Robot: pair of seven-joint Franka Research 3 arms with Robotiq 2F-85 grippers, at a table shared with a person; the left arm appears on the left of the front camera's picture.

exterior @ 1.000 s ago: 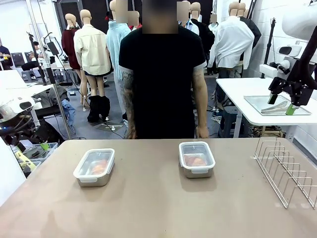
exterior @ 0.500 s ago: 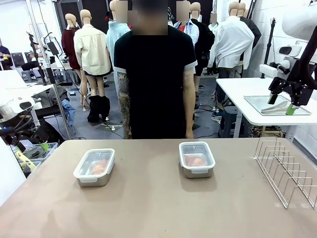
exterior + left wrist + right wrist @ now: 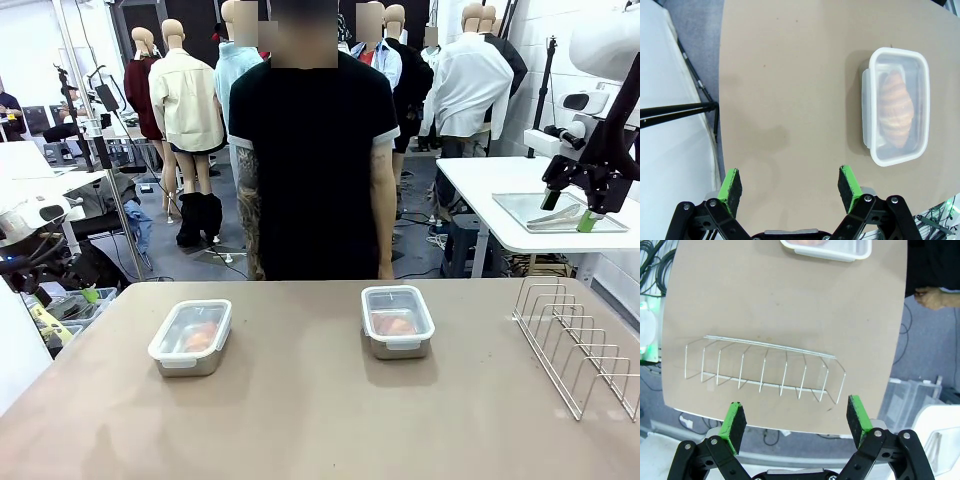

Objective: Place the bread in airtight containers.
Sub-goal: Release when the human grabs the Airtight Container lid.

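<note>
The table [image 3: 320, 400] spreads below me, a person [image 3: 315, 150] at its twelve o'clock edge. The rack [image 3: 580, 345] sits at three o'clock. Two lidded tins rest apart: left tin [image 3: 191, 337] at nine, right tin [image 3: 397, 321] near centre, each holding a croissant [image 3: 896, 115]. My left gripper [image 3: 790, 185] and right gripper [image 3: 796, 421] hang spread wide, holding nothing.
</note>
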